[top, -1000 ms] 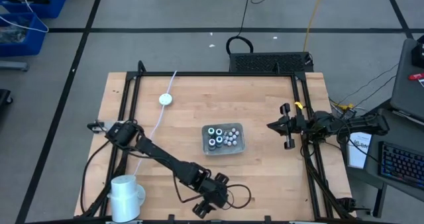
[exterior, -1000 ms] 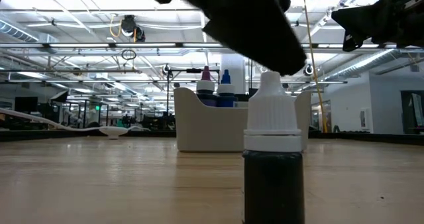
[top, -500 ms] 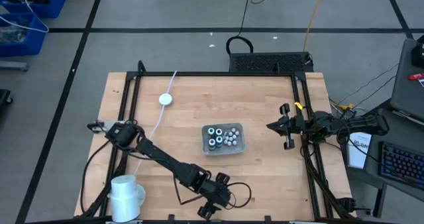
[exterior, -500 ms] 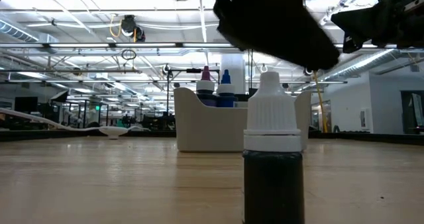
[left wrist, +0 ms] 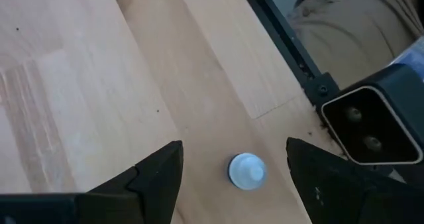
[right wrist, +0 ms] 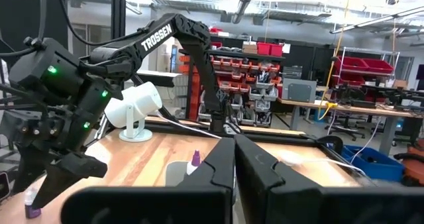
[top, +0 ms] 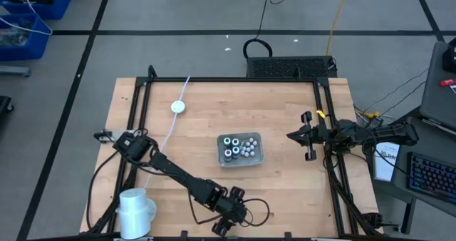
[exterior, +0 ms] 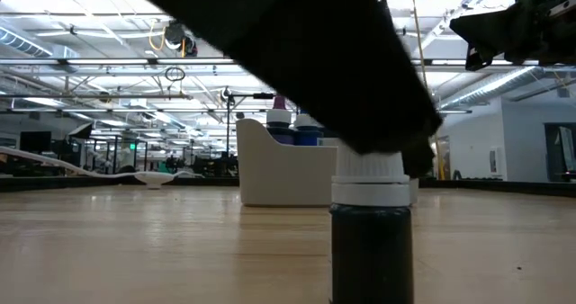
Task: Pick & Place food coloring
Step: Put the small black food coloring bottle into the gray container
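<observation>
bare wood flanks bottle (left wrist: 246, 170) — fingers (left wrist: 156, 177) straddling

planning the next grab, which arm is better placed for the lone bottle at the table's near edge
Left. Its hand is open directly above the bottle, fingers on either side. The right hand waits near the far right edge, shut.

You are looking at two dark, near-black jointed arms. The left arm (top: 174, 173) is showing slim tubular links joined by bulkier rounded housings, with black cable looping around its wrist end. White "TROSSEN" lettering is running along one link in the right wrist view, and small green lights are glowing on the wrist housing. The left claw (left wrist: 233, 177) is showing two matte black, wedge-shaped fingers. The right arm (top: 356, 132) is trailing black cables; a yellow tag is sitting near its claw (top: 308, 135).
</observation>
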`<action>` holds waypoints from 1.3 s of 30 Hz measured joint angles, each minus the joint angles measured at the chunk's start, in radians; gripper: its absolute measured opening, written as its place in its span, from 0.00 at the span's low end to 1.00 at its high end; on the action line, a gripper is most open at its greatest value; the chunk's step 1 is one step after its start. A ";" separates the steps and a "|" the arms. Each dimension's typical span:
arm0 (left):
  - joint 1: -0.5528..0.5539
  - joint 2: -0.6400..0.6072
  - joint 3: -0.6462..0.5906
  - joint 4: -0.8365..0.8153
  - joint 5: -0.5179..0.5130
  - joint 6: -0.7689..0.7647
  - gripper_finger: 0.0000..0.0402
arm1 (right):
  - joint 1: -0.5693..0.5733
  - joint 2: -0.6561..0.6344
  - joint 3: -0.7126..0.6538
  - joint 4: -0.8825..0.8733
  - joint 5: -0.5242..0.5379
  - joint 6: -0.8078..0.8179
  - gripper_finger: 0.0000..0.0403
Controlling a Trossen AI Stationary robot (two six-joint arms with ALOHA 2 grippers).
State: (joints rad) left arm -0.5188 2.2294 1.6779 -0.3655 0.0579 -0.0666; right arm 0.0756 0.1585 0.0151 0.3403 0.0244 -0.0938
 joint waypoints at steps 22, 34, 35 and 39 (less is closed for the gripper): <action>0.000 0.010 0.001 -0.026 0.019 0.008 0.61 | 0.000 0.000 0.000 -0.001 0.000 0.014 0.01; 0.000 0.010 0.001 -0.031 0.048 0.015 0.31 | 0.000 0.000 0.000 -0.001 0.000 0.014 0.01; 0.000 0.010 0.001 -0.032 0.048 0.022 0.28 | 0.000 0.000 0.000 -0.001 0.000 0.014 0.01; 0.000 0.010 0.001 -0.033 0.050 0.070 0.15 | 0.000 0.000 0.000 -0.001 0.000 0.014 0.01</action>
State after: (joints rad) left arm -0.5190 2.2391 1.6791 -0.3986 0.1079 0.0030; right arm 0.0753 0.1585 0.0151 0.3389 0.0246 -0.0795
